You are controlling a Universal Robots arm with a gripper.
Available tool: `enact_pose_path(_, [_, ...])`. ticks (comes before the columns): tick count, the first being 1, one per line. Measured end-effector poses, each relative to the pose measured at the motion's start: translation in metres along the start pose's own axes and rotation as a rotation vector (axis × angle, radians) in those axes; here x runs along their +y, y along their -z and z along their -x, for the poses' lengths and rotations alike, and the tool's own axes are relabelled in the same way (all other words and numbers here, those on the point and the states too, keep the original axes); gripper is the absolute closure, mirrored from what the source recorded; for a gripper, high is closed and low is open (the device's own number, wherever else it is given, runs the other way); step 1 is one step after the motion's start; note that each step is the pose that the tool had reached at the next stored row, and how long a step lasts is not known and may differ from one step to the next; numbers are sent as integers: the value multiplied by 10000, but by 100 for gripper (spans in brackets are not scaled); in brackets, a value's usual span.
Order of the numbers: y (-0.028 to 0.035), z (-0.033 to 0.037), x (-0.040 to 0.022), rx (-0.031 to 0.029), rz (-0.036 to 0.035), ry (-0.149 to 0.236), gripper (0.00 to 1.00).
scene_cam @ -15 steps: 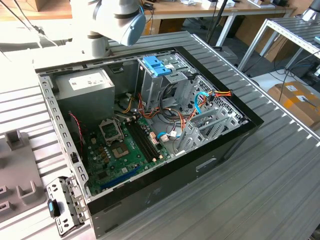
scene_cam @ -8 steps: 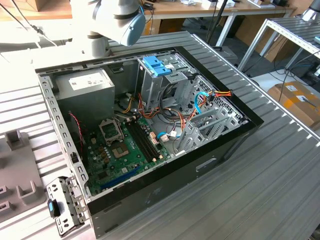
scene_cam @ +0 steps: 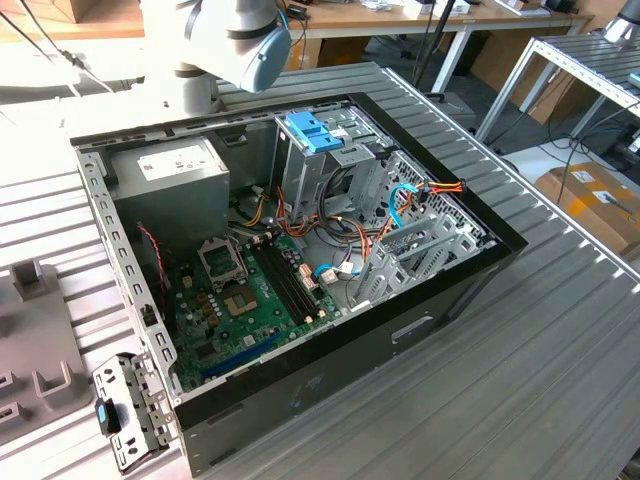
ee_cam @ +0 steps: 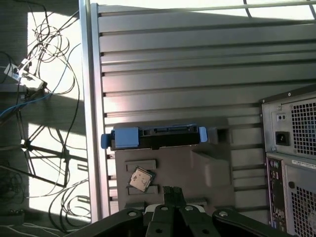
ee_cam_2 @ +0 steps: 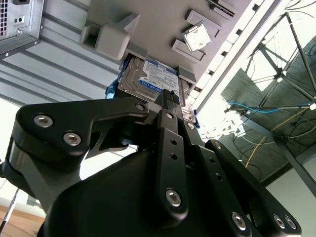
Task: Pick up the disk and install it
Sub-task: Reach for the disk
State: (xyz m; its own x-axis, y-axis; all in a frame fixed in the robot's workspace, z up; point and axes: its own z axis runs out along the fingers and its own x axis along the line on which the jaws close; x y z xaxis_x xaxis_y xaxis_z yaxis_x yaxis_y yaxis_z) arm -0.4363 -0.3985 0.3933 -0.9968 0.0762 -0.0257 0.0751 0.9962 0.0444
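Disk (ee_cam: 153, 137) lying on its fixture, jaws empty above it.
The blue-railed disk is lying on a grey fixture (ee_cam: 212, 168) on the slatted desk (ee_cam: 173, 59), near the rear of the computer case (ee_cam: 291, 163); a processor chip (ee_cam: 140, 178) is resting on the same fixture near it. In both wrist views the jaws are being seen pressed together, pinching nothing and clear of the disk. In the exterior view the arm (scene_cam: 245, 40) is being seen at 12 o'clock of the open computer case.
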Motion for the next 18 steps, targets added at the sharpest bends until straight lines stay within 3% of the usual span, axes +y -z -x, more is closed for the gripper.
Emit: enact_pose_path(18, [7,-241,-18,0,0,0,89])
